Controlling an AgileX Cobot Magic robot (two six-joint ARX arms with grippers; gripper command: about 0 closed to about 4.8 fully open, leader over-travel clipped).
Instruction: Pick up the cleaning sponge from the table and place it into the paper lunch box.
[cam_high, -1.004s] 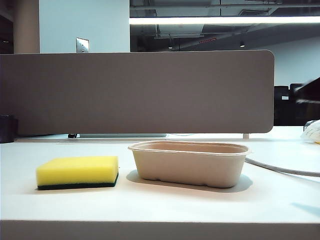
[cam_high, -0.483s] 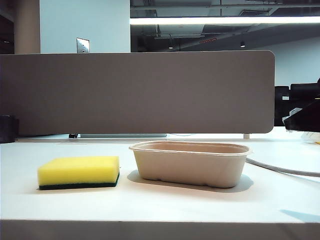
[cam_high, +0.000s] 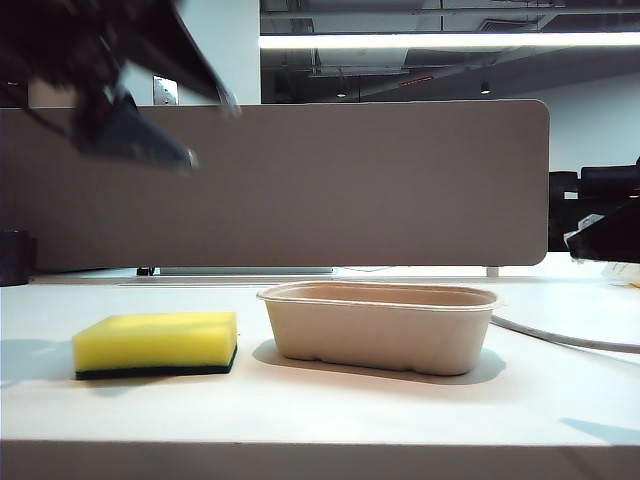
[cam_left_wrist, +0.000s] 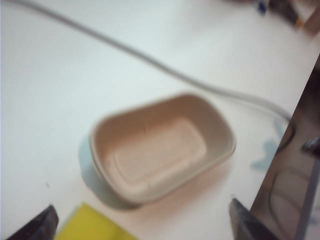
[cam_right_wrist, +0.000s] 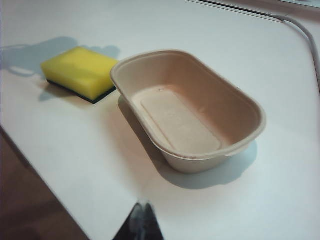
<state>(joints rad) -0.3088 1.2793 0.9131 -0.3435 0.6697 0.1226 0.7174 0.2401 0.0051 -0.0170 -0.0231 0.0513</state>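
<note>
Your left tool (cam_high: 150, 120) hangs blurred in the upper left of the exterior view, high above the worktop (cam_high: 330, 410) and clear of everything on it. In its wrist view the two fingertips (cam_left_wrist: 37, 227) sit at opposite lower corners of the frame with nothing between them, so it is spread wide and holds nothing.

You see the cleaning sponge (cam_high: 156, 344) lying flat at the lower left of the exterior view, yellow foam up and dark green layer down against the worktop. The paper lunch box (cam_high: 378, 326) stands just beside it toward the centre, upright, with a narrow gap between them.

Your right tool (cam_high: 605, 235) is a dark shape at the right edge of the exterior view, well apart from the box. In its wrist view the fingertips (cam_right_wrist: 142, 220) meet at the bottom edge, pressed together on nothing.

A pale cable (cam_high: 560, 335) curves over the worktop behind the box.
</note>
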